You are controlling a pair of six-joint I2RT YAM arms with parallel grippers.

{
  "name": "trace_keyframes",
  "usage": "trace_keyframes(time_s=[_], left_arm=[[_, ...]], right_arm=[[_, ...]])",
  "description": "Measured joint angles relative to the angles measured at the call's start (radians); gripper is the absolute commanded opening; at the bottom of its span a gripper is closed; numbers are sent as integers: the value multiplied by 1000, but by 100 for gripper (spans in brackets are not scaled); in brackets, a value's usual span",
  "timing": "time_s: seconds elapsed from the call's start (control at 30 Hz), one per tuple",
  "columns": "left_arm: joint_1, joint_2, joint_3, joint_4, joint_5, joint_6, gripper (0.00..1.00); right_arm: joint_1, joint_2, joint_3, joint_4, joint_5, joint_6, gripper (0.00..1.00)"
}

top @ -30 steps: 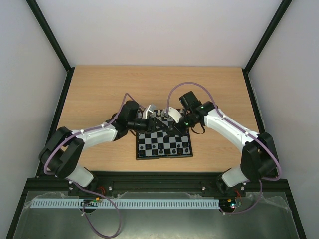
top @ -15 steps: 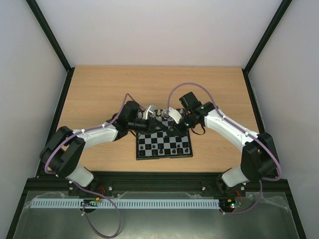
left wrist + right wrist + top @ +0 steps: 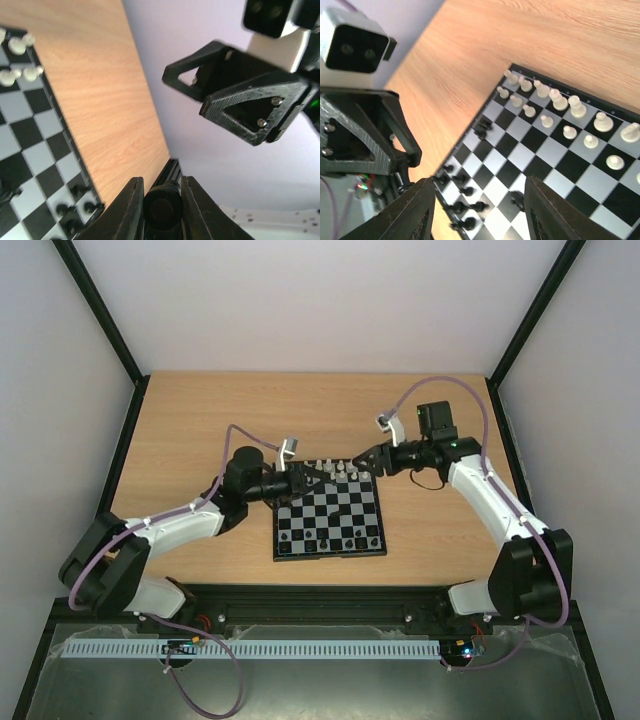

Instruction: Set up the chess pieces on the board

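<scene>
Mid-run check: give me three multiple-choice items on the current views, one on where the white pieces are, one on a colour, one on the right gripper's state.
1. Where do the white pieces stand on the board?
A. its far rows
B. its near rows
C. its middle rows

2. What colour is the piece between the left gripper's fingers?
A. white
B. black
C. red

3. How is the right gripper?
A. shut on a piece
B. open and empty
C. shut on nothing

Answers:
1 A: in the top view they line the board's far edge.
2 B: the left wrist view shows it dark and snug between the fingers.
3 B: the right wrist view shows its fingers wide apart, with only the board beneath.
</scene>
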Motion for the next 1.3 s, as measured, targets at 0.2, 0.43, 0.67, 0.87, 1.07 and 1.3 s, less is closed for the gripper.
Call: trace_keyframes(time_s=[0.2,0.43,0.67,0.87,1.07,1.3], left_arm=[[-5,9,-23,224,-96,-139,15],[-8,47,-2,330,-132,-215,16],[-29,90,30,378,-134,-261,16],[-39,105,44,396,-134,-281,16],[-40,105,43,405,-146,-283,16],[-40,86,16,418,-186,-287,15]], right_arm=[[-37,16,-4,129,-168,209,55],[-35,9,-71,312,-298,414,55],[-18,9,-82,390,-336,491,39],[15,9,-82,423,-358,528,29],[17,0,-93,439,-359,542,33],[17,-27,-124,447,-357,558,30]])
